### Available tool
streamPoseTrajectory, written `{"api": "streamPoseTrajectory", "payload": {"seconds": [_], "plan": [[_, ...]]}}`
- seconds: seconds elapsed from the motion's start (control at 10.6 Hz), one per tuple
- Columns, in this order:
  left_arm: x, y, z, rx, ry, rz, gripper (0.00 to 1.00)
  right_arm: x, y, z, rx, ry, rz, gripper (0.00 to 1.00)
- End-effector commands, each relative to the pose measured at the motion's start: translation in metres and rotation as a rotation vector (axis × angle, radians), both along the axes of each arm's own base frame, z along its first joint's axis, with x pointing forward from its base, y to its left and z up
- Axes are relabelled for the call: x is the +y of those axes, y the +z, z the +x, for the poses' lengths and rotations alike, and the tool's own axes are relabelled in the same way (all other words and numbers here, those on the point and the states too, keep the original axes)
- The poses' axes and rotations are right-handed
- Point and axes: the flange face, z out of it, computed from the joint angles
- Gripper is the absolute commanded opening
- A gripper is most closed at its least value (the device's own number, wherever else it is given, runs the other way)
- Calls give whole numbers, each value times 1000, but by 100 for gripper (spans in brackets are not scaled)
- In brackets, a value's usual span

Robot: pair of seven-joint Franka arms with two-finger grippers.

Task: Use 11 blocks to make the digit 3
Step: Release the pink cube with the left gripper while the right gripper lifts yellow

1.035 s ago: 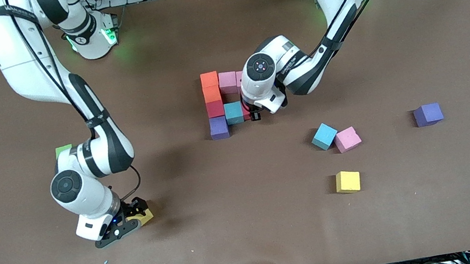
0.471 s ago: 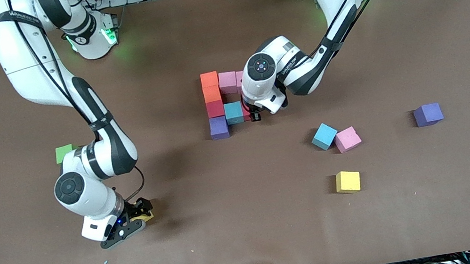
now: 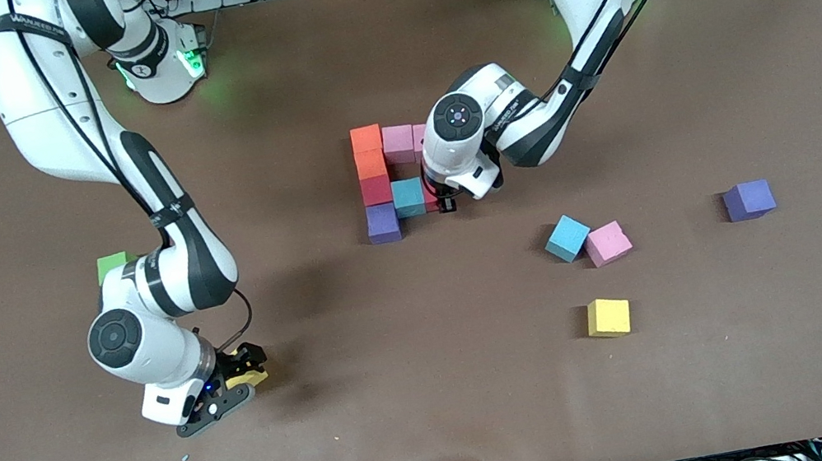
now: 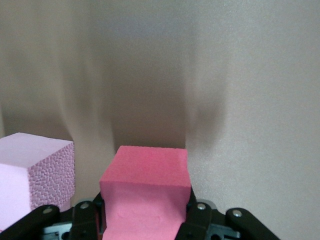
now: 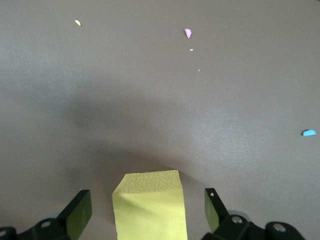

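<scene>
Two claws [image 3: 445, 203] [image 3: 236, 381] at blocks [image 3: 374, 178]

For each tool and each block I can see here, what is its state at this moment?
left tool: shut on red block, low at the partial digit 3.
right tool: open, fingers either side of yellow block, not gripping.
digit 3: unfinished; orange, pink, red, light blue, purple cubes touching.
loose blocks: light blue touching pink; yellow and purple each alone.
green cube: alone, beside the right arm.
</scene>
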Motion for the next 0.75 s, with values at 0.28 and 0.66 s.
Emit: {"api": "streamPoseTrajectory", "payload": {"seconds": [0.28,0.66], "plan": [[-1,-3,-2,-14,3,2,85,-3,-18,-7,34,41,11,100],[-5,1,-4,-20,-3,-1,100,-8,-41,-14,38,34,4,98]]}}
